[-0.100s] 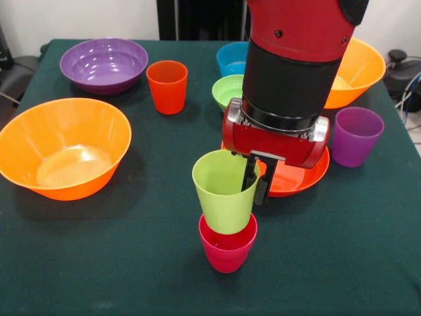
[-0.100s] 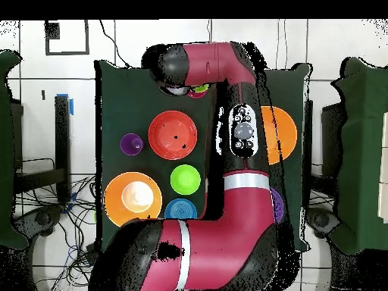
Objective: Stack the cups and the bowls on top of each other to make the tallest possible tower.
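- Near the six o'clock edge of the green bench (image 1: 79, 263), front view, the lime green cup (image 1: 223, 191) is held mouth-up over the crimson cup (image 1: 227, 249); its long axis leans slightly, rim tipped toward eleven o'clock.
- Sawyer's tool (image 1: 255, 184) is clamped on the lime green cup's rim at its three o'clock side, one black finger inside the wall and one outside.
- Behind the tool lies the shallow red-orange bowl (image 1: 299, 176), partly hidden by the arm.
- At three o'clock the purple cup (image 1: 355, 136) stands upright, mouth up; the orange-red cup (image 1: 167, 86) stands upright toward eleven o'clock.
- One large orange bowl (image 1: 64, 147) rests at nine o'clock, the second orange bowl (image 1: 358, 69) at two o'clock, the purple bowl (image 1: 104, 64) at ten o'clock.
- Small lime green bowl (image 1: 228, 89) and small blue bowl (image 1: 231, 58) sit side by side near twelve o'clock.
- Overhead, the arm covers the lime green and crimson cups almost entirely.
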Robot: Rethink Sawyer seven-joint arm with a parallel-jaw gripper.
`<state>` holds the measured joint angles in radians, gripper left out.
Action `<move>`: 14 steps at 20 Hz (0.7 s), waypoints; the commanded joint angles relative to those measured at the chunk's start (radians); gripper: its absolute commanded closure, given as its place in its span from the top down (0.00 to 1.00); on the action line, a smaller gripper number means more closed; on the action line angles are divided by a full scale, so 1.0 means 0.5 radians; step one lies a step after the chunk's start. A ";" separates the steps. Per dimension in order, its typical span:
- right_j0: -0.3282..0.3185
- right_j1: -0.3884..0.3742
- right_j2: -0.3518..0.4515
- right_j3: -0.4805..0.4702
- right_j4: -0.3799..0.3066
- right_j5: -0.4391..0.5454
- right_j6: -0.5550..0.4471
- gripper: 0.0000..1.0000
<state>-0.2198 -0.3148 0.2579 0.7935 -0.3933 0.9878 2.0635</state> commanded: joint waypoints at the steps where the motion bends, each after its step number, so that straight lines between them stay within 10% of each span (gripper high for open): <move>1: 0.051 0.011 0.116 -0.023 -0.136 0.142 -0.640 0.00; 14: 0.068 0.041 0.116 -0.052 -0.161 0.101 -0.614 0.00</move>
<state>-0.2150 -0.3060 0.2587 0.7919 -0.4016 0.9876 2.0635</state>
